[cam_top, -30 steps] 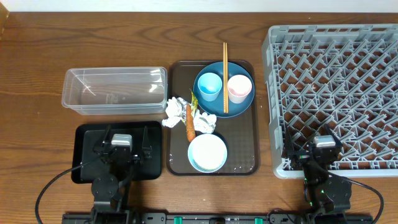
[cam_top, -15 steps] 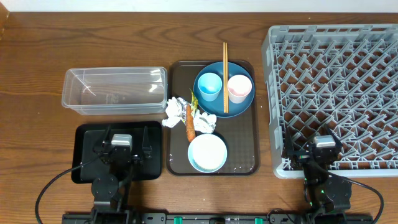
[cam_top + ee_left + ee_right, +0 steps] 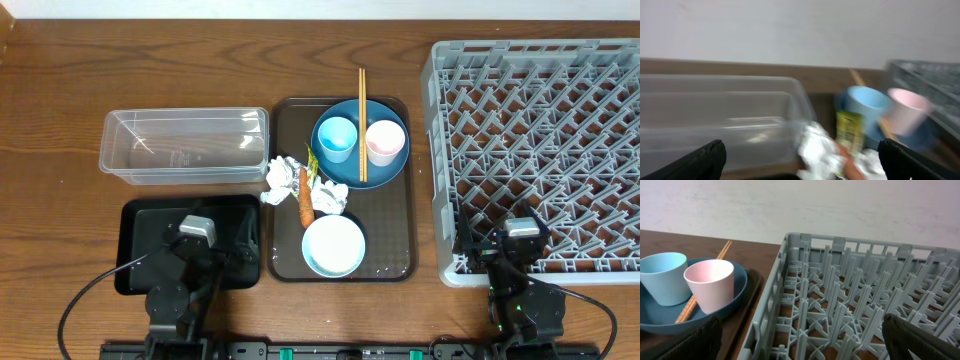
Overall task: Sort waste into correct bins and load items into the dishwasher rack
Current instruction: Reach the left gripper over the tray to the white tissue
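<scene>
While both arms are raised at the near edge, the overhead view puts the left gripper [image 3: 212, 240] over the shallow black rectangular tray [image 3: 140, 225], with the clear plastic rectangular tub [image 3: 110, 150] ahead of it. Ahead to its right, on the brown serving tray [image 3: 385, 220], lie crumpled white paper napkins [image 3: 278, 178] and a small orange carrot piece [image 3: 305, 195]. The napkins should be light and soft, pinchable at any ridge. The carrot looks firm and likely to roll, so take it across its middle. The white bowl [image 3: 333, 245] lies right of that gripper, and its rim looks the best hold. From above I cannot tell either jaw's state. The left wrist view is smeared, but its fingertips [image 3: 700, 160] stand wide apart around nothing. Dead ahead is a crumpled silver foil wrapper with yellow-green label [image 3: 849, 132], flimsy and crushable. The carrot is cut off below. The right wrist view shows the right gripper [image 3: 515, 228] likewise spread and empty, over the large square grey plastic dishwasher rack [image 3: 840, 310]. Ahead to its left, the light blue cup [image 3: 662, 275], pale pink cup [image 3: 710, 282] and wooden chopsticks [image 3: 720, 252] load the large round blue plate [image 3: 740, 282]. The plate is probably the heaviest and slickest piece. Bowl and waste are out of this frame.
</scene>
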Available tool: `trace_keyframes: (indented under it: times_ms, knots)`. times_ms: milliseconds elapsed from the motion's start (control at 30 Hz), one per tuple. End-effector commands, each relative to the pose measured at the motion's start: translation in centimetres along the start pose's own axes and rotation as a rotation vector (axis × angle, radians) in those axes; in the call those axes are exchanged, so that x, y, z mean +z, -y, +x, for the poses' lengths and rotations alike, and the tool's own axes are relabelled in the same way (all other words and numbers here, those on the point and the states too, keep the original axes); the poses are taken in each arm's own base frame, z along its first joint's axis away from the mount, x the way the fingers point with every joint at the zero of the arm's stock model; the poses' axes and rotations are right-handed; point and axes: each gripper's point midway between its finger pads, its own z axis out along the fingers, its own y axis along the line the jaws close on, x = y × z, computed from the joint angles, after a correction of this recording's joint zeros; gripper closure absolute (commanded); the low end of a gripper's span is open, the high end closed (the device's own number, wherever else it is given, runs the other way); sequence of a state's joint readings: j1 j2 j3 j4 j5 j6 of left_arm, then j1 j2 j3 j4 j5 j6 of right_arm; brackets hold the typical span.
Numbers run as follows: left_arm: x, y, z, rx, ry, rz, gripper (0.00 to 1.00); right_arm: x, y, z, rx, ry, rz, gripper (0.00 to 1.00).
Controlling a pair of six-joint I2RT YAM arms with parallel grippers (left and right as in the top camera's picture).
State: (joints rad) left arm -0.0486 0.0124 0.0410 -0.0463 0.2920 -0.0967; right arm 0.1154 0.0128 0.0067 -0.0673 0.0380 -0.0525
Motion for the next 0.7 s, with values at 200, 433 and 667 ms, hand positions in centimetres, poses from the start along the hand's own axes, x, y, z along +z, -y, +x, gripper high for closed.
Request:
trace_keyframes:
  times_ms: [200, 433, 667]
  knots:
    - [-3.2, 5.0, -4.9, -0.195, -0.098, 0.181, 0.01, 0.0, 0.3, 0.2, -0.005, -0.009, 0.016, 0.01]
    - [-5.7, 6.7, -11.9, -0.217, -0.163, 0.164, 0.01, 0.0, 0.3, 0.2, -0.005, -0.009, 0.016, 0.01]
    - [-4.9, 7.5, -17.0, -0.305, -0.418, 0.100, 0.01, 0.0, 0.3, 0.2, -0.005, -0.009, 0.016, 0.01]
